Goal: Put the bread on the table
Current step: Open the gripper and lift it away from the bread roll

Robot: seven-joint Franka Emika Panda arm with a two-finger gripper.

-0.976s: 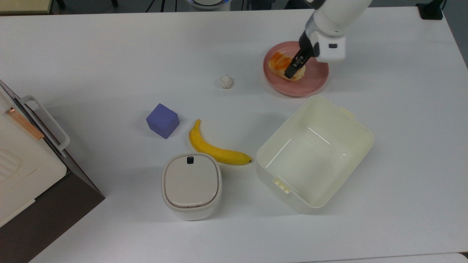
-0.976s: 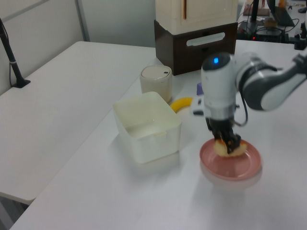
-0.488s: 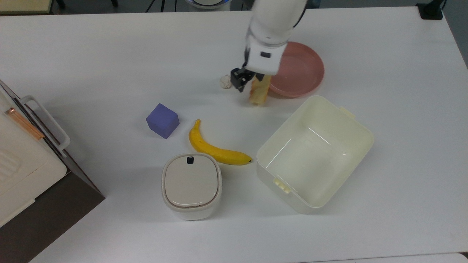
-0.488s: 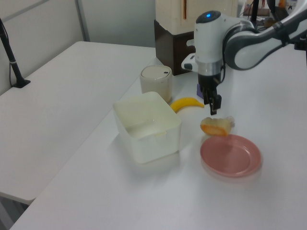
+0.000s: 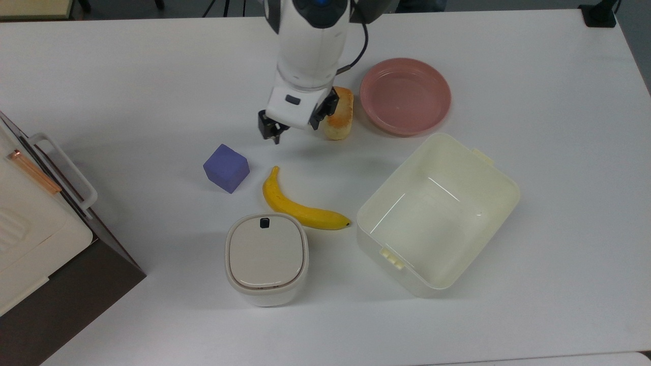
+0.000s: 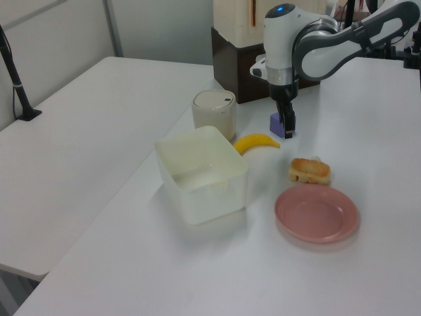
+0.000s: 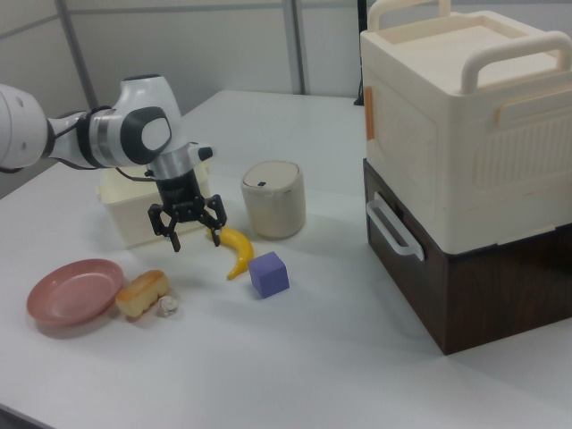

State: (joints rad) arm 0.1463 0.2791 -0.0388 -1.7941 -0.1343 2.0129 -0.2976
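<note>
1. A large plain white worktop (image 5: 534, 76) is seen carrying all the things.
2. The small oblong golden-crusted bread loaf (image 5: 339, 114) is lying on the worktop, just beside the round pink plate (image 5: 405, 94) on the top view's left, apart from the plate's rim.
3. The black two-finger gripper (image 5: 294, 124) on the white robot arm is held above the worktop with its fingers spread wide and nothing between them, as is seen plainly in the right view (image 7: 187, 222).
4. In the top view, the gripper is placed just left of the bread; whether one finger touches the loaf cannot be told.
5. A tiny white ball (image 7: 167, 307) is seen in the right view just beside the bread (image 7: 141, 293).
6. A purple cube (image 5: 226, 168) and a yellow banana (image 5: 297, 205) are lying near each other below the gripper in the top view.
7. A cream open rectangular tub (image 5: 437, 213) and a lidded round-cornered white canister (image 5: 266, 258) are set either side of the banana.
</note>
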